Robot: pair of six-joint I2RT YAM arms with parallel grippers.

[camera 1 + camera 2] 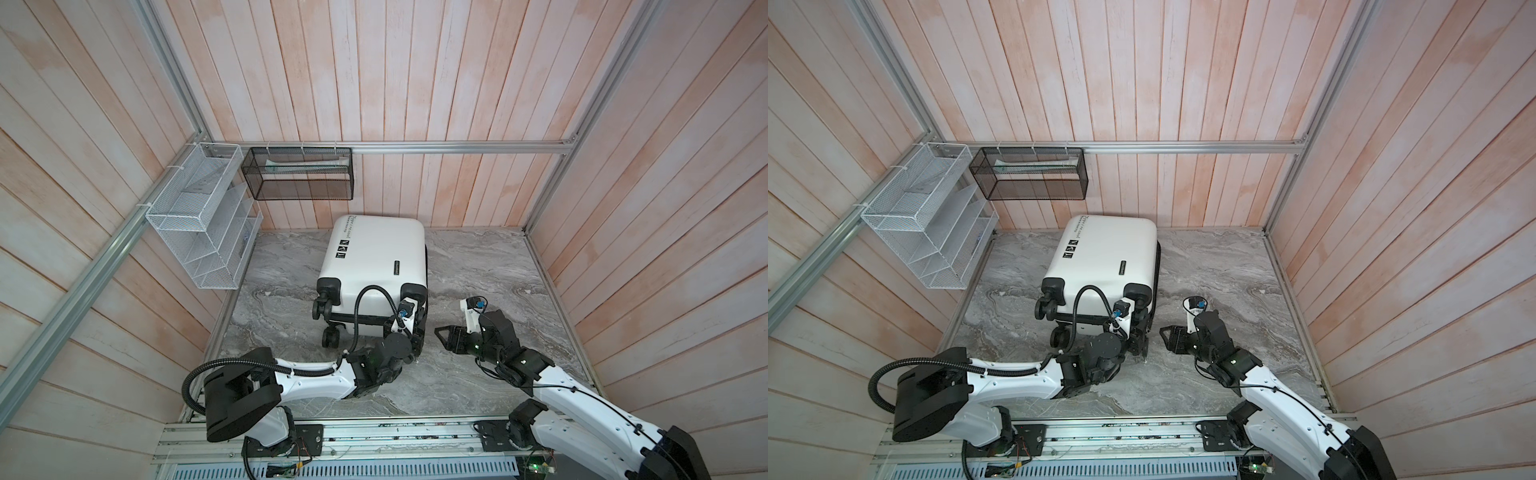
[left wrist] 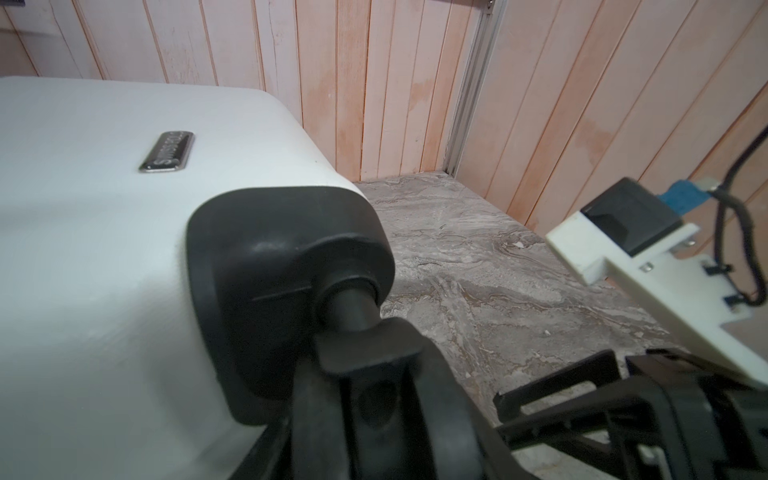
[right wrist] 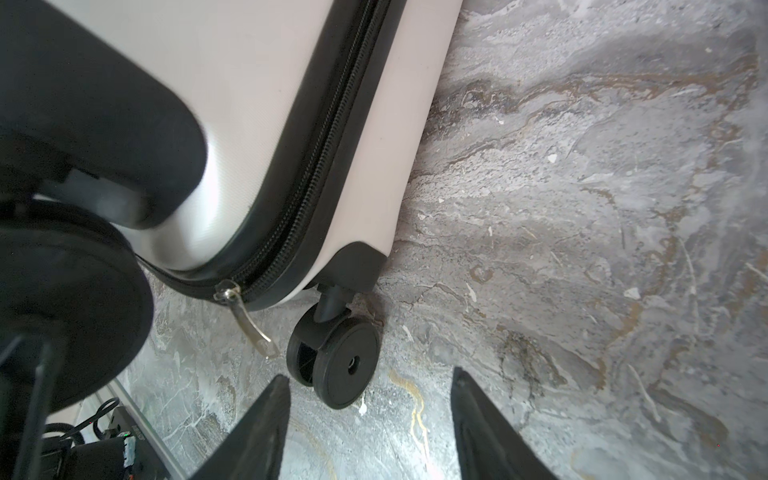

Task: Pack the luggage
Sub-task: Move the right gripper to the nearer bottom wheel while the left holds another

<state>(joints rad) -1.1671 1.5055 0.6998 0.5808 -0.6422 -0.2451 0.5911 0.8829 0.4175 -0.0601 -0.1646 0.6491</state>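
Opening is judged in hand: the zipped luggage is laid on the floor just ahead of the left gripper, whose closure cannot be told. The zipper pull before the wide, empty right gripper must be pinched.

Both top views are looking down from high over the near edge, facing the far wall and taking in the whole floor, the case, the left arm and the right arm. Sitting side by side, they are sharing nearly everything. The left wrist camera is sitting very close to the case's near right wheel housing, facing the far right corner and catching the right arm's camera mount. The right wrist camera is facing left and down, close to the zipper, a lower wheel and that same housing.
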